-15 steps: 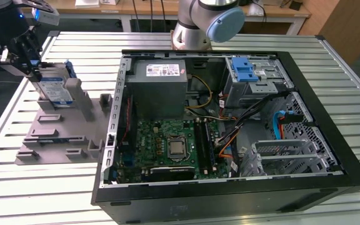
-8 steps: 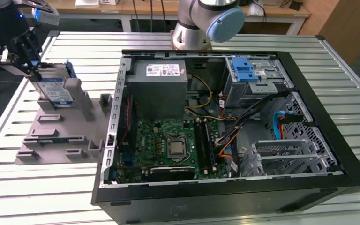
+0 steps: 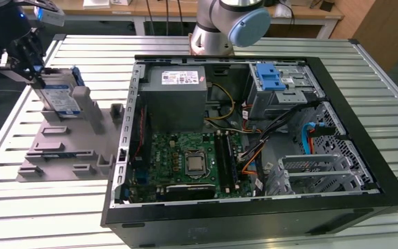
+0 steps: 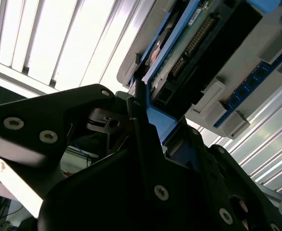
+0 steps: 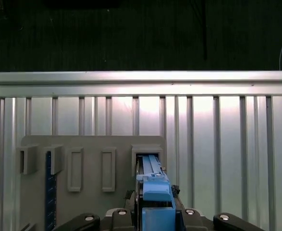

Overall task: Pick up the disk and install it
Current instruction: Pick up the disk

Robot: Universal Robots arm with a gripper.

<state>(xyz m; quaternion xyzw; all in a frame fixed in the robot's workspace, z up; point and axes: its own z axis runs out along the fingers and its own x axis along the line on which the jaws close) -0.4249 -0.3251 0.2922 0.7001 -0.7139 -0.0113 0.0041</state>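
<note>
One step begun: your end effector (image 3: 39, 78) clamps the disk (image 3: 59, 98), upright in its grey rack (image 3: 60, 150); installation in the computer case (image 3: 254, 223) not yet done.

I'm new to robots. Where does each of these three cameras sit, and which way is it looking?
Exterior view: off the arm, looking down on the table, the open computer case and the grey stand; the arm and gripper show.
First wrist view: on the arm, looking along the upright disk towards the stand and table; gripper parts show.
Second wrist view: on the arm, close against the disk's blue-framed edge; black gripper body shows.
Shared: all three show the gripper shut on the disk.
</note>
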